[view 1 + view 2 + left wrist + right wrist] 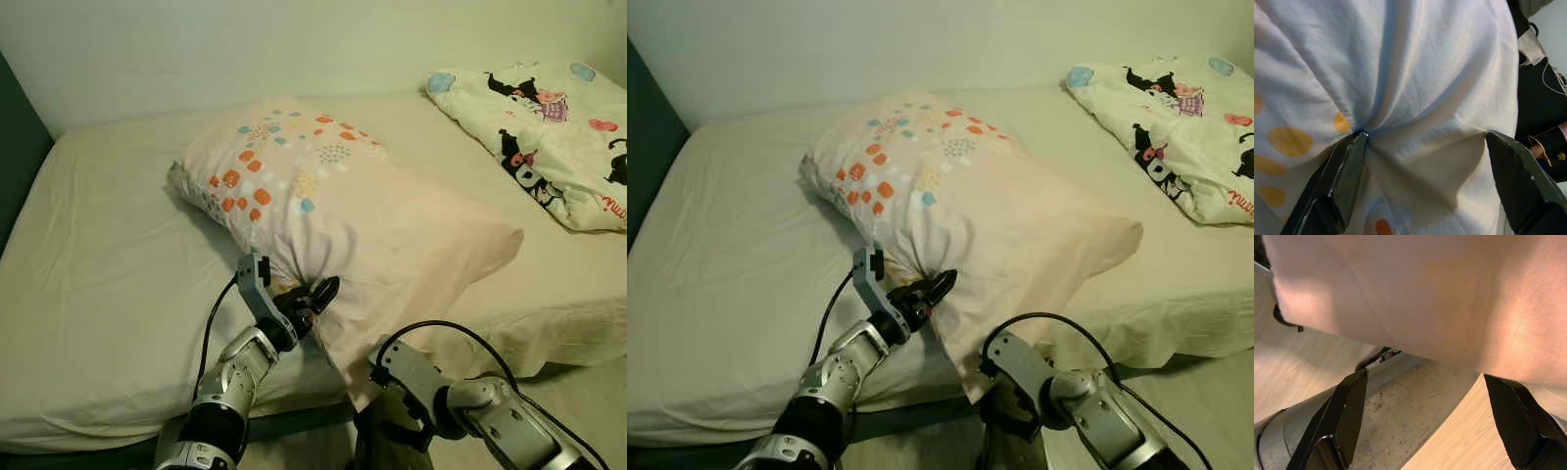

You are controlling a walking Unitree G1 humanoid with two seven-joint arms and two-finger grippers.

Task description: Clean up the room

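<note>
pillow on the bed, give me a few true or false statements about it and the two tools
1. The pale pink pillow with orange and blue dots lies on the cream-sheeted bed. True.
2. The left tool is at the pillow's near edge, where the cloth bunches into folds. True.
3. The right tool is clamped on the pillow. False: its fingers are spread open below the pillow's overhanging corner, gripping nothing.
4. The white cartoon-print quilt lies on the floor. False: it lies on the bed's far right part.
5. The pillow sits wholly on the mattress. False: its near corner hangs past the bed's edge.
</note>
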